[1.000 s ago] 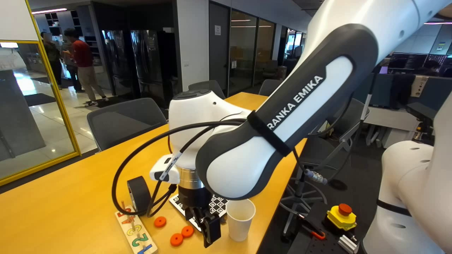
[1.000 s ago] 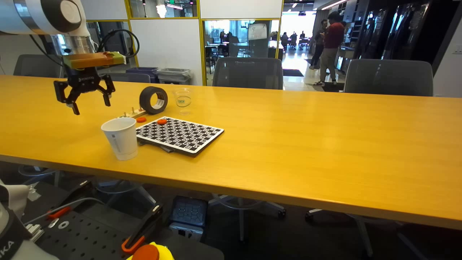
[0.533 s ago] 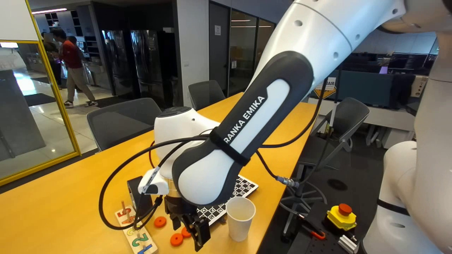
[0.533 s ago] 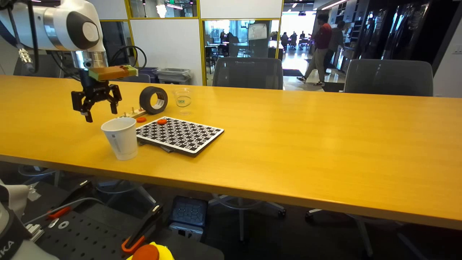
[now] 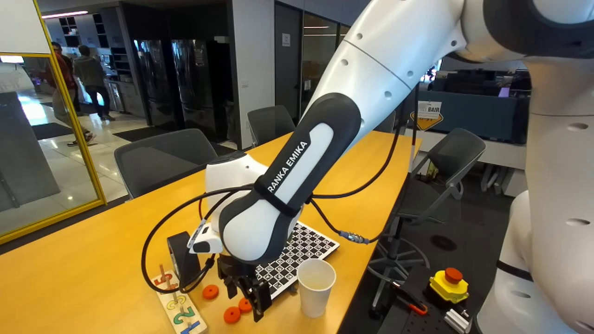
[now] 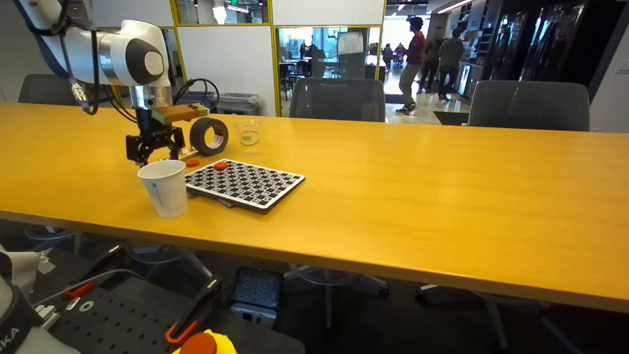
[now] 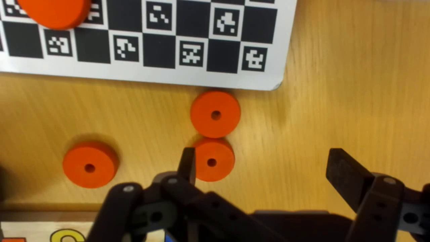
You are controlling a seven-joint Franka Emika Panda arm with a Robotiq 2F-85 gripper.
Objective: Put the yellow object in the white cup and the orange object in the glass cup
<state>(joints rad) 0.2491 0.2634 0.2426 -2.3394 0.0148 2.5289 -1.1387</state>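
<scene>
Several orange discs lie about, and I cannot tell which is the orange object. In the wrist view two touch each other, a nearer disc [image 7: 215,164] and a farther disc [image 7: 215,101]. A separate disc [image 7: 89,151] lies to their left, and another disc [image 7: 55,13] rests on the checkered board. My gripper [image 7: 262,155] is open above the table, its left finger overlapping the nearer disc in this view, nothing held. The white cup [image 6: 167,194] stands upright in front of the gripper in an exterior view. Farther back is the clear glass cup [image 6: 249,133]. The yellow object is hidden or out of view.
A checkered board [image 6: 250,184] lies right beside the white cup. A black tape roll [image 6: 198,136] stands on edge close to the glass cup. A wooden number board with pegs [image 5: 185,311] lies near the discs. Chairs [image 5: 162,157] line the table's far side.
The arm has swung across and lowered, bringing the open gripper from off to one side to over the discs, close behind the white cup. Cups and discs have not moved.
</scene>
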